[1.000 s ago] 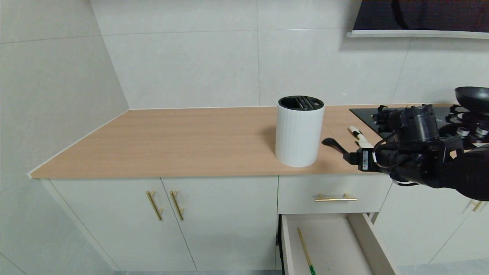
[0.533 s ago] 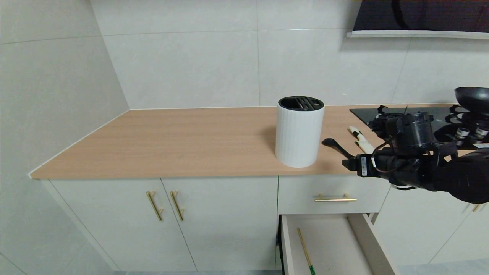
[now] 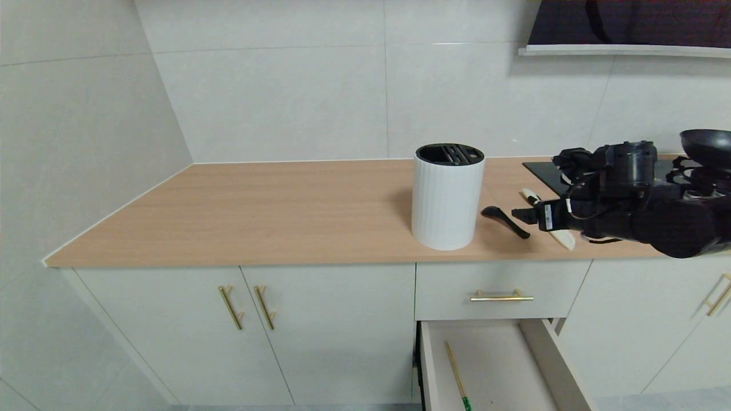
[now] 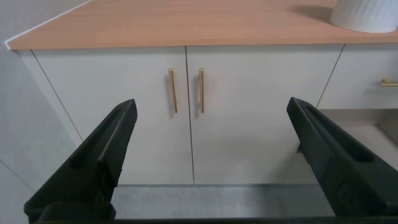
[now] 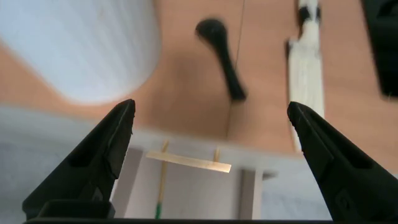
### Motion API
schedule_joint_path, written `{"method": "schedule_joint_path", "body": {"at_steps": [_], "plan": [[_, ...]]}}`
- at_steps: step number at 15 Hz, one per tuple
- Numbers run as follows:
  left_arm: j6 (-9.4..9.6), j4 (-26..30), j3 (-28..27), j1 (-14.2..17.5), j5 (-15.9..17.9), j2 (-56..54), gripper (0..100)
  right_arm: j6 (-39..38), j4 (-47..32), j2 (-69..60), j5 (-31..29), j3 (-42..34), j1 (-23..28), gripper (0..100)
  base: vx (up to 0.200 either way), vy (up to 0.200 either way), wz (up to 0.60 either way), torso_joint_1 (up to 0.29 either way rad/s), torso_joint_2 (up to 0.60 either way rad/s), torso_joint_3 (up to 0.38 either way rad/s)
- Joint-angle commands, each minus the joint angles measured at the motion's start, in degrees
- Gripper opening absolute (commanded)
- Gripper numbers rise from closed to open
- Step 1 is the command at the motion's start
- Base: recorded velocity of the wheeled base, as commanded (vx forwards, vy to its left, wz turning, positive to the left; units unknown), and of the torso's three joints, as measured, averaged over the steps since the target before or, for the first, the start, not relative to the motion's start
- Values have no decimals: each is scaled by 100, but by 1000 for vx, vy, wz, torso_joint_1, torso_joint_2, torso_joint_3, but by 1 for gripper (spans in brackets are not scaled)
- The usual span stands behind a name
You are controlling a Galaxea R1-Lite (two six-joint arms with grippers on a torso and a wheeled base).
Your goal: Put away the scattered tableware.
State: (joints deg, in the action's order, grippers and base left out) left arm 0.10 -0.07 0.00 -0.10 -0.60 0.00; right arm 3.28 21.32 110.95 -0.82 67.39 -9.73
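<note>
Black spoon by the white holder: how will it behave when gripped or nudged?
The black spoon looks thin and rigid, probably light. It lies flat on the wooden counter, so its low handle may skid or pivot around the rounded bowl if pushed. The open right hand hovers near it; a mid-handle pinch seems safest.

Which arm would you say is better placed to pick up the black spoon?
Right: the open right gripper hovers by the spoon; the left gripper faces the cupboard doors.

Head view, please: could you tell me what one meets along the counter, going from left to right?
White holder → black spoon → cream utensil → black pan.
</note>
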Motion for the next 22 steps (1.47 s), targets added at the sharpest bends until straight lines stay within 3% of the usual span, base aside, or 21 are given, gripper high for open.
{"method": "schedule_joint_path", "body": {"at_steps": [1,2,10,22], "plan": [[-1,-1,0,1,-2,9,100,68,4,709,20,521,24,100,0,0,0,0,0,0],[-1,-1,0,1,-2,9,100,76,-32,1096,-6,916,24,100,0,0,0,0,0,0],[-1,-1,0,1,-2,9,100,-29,-673,1878,-50,1778,147,100,0,0,0,0,0,0],[-1,-1,0,1,-2,9,100,-372,-664,2379,-41,2331,305,100,0,0,0,0,0,0]]}}
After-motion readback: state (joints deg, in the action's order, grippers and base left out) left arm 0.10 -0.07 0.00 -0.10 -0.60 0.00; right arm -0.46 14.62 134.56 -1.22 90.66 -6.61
